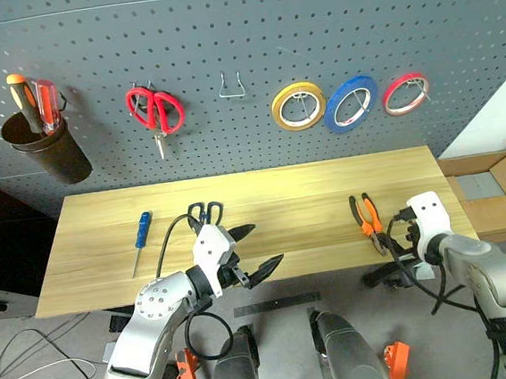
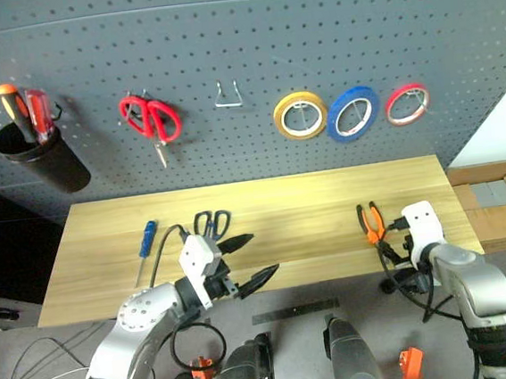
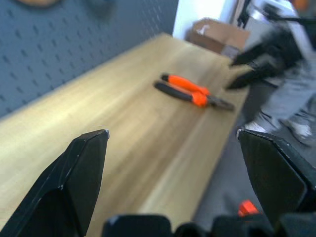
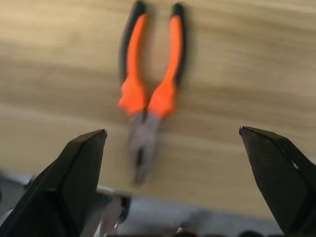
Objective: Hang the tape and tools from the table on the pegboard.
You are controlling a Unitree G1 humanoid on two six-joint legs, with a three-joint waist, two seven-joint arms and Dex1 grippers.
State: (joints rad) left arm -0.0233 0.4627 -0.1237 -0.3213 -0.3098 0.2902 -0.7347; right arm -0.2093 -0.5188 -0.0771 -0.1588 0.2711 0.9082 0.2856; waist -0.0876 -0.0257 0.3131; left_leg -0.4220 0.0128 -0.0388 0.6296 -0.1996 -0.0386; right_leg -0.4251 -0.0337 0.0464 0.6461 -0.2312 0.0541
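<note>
The blue tape hangs on a hook of the dark grey pegboard, between a yellow roll and a red roll. On the wooden table lie the orange-and-black pliers, the dark-handled scissors and the blue-handled screwdriver. My left gripper is open over the table's front edge, just in front of the scissors. My right gripper is open and empty, at the front edge just right of the pliers, whose jaws point toward it.
Red-handled scissors and an empty metal hook are on the pegboard. A dark cup at the board's left holds an orange and a red screwdriver. An open cardboard box stands beyond the table's right end.
</note>
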